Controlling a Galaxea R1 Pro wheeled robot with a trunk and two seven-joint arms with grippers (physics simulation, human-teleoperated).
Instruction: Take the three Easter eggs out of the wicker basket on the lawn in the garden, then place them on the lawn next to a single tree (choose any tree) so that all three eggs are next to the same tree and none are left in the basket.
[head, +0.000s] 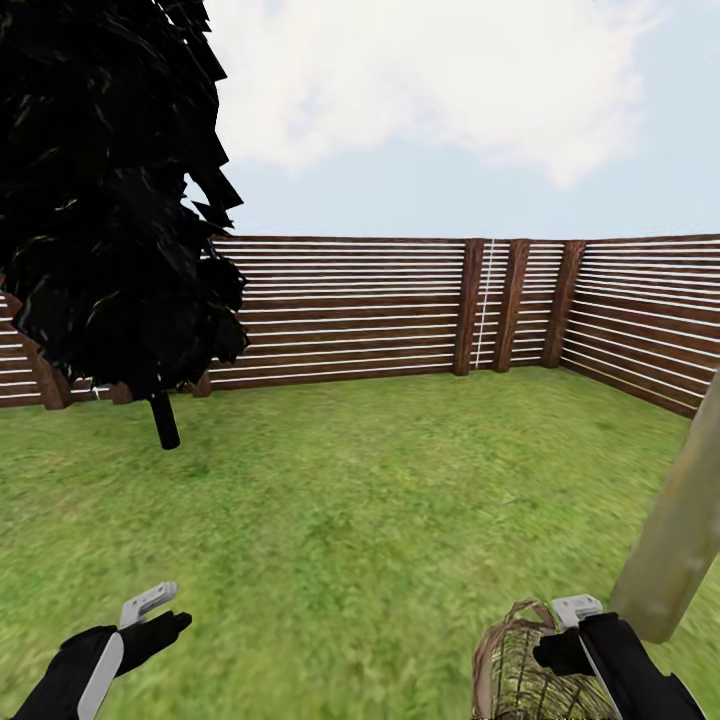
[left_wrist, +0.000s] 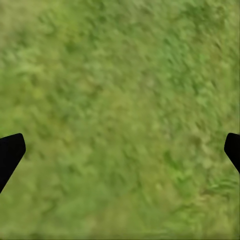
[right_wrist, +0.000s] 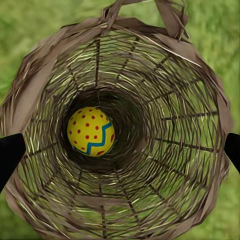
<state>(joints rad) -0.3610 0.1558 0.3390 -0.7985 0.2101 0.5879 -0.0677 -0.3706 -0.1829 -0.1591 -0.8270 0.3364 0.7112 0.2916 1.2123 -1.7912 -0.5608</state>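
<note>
The brown wicker basket (head: 515, 675) stands on the lawn (head: 360, 510) at the bottom right of the head view, close to a pale grey-green tree trunk (head: 675, 530). My right gripper (head: 565, 630) hovers over the basket's rim, open. In the right wrist view I look straight down into the basket (right_wrist: 165, 70). One yellow egg (right_wrist: 91, 131) with red dots and a blue zigzag lies at its bottom, well below the spread fingertips (right_wrist: 10, 152). The other two eggs are out of view. My left gripper (head: 160, 615) hangs open over bare grass (left_wrist: 120, 100).
An all-black columnar tree (head: 110, 200) stands at the left, its short trunk (head: 164, 420) in the grass. A dark brown slatted fence (head: 400, 310) with thick posts closes the garden behind and to the right. Open grass stretches between the two trees.
</note>
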